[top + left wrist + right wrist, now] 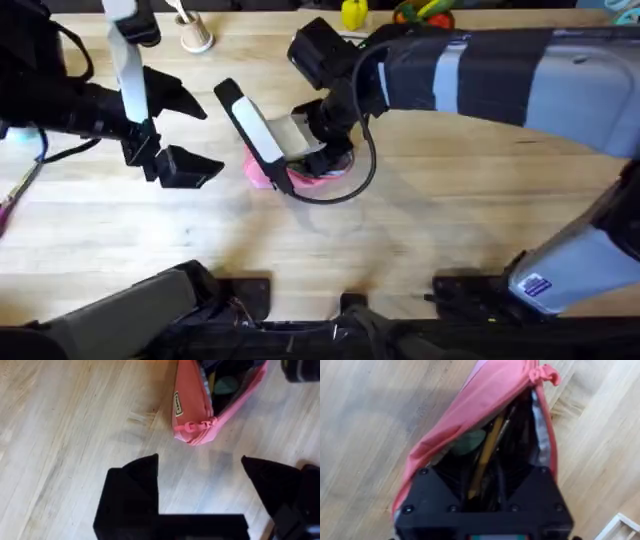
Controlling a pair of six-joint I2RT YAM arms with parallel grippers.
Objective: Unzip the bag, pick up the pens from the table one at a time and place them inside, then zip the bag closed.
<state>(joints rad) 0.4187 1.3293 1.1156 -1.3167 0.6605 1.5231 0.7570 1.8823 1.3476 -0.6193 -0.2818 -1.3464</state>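
Observation:
The pink bag lies mid-table with its zipper undone and its mouth gaping. My right gripper reaches down into that mouth, jaws apart. A tan-yellow pen rests inside between its fingers, beside something green. My left gripper hovers open just left of the bag with nothing held. In the left wrist view the bag's closed end and pull tab lie just beyond the black fingers. A thin pinkish stick lies at the table's left edge.
A cup with sticks stands at the back left. A yellow object and colourful items sit at the back edge. A white tray corner is near the bag. Bare wooden table lies in front.

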